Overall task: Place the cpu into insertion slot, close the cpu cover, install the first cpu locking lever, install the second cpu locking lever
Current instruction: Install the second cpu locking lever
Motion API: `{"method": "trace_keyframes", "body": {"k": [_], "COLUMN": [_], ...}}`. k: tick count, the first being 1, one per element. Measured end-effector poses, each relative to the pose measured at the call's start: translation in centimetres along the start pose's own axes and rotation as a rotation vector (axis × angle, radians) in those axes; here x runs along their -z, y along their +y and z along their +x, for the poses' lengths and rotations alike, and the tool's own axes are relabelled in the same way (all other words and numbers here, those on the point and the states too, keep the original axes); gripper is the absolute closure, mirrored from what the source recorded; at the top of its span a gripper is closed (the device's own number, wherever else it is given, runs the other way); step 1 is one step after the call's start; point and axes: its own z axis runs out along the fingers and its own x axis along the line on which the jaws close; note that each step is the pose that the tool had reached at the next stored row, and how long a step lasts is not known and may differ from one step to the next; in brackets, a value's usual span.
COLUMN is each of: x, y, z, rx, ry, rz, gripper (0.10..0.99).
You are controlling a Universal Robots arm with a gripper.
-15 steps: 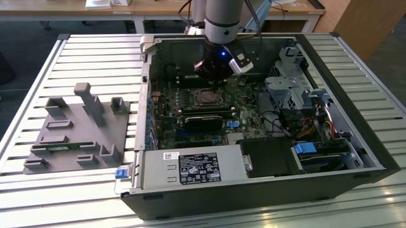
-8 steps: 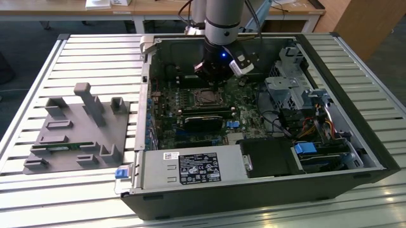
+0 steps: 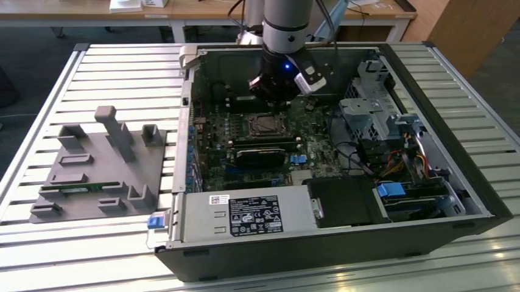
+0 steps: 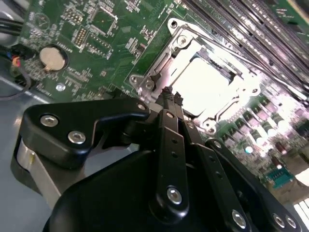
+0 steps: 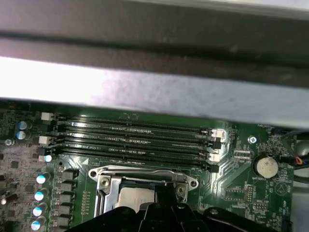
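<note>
The board (image 4: 111, 34) is green, speckled with small silver and black parts. The cover (image 4: 159, 67) is bright silver, and the cpu (image 4: 205, 84) in its window glares near white in the second wrist view, dull silver-grey (image 5: 135, 198) in the first. The gripper (image 4: 166, 92) is black with silver screw heads. A silver coin cell (image 4: 51, 57) sits in a black ring. The memory slots (image 5: 130, 140) are black stripes with white end clips. Capacitors (image 5: 38, 195) show pale blue tops. The case (image 3: 455, 201) is black outside, grey inside. The fixture (image 3: 97, 170) is plain grey. The desk (image 3: 49, 85) is pale with slatted stripes. A blue tab (image 3: 157, 221) and blue plug (image 3: 390, 190) stand out.
</note>
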Motion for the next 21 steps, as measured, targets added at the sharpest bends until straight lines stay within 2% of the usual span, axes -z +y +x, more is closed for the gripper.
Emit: {"method": "trace_keyframes", "body": {"k": [4,6,9,15,21], "x": [1.40,1.71,1.75,1.79,1.81], "y": [0.06,0.06,-0.14,-0.96,-1.40], "z": [-0.02,-0.03,-0.01,0.05,0.08], "rx": [0.000,0.000,0.000,0.000,0.000], "ry": [0.0001,0.0002,0.0001,0.0002,0.0002], "rz": [0.000,0.000,0.000,0.000,0.000], "gripper": [0.980,0.980,0.980,0.980,0.980]}}
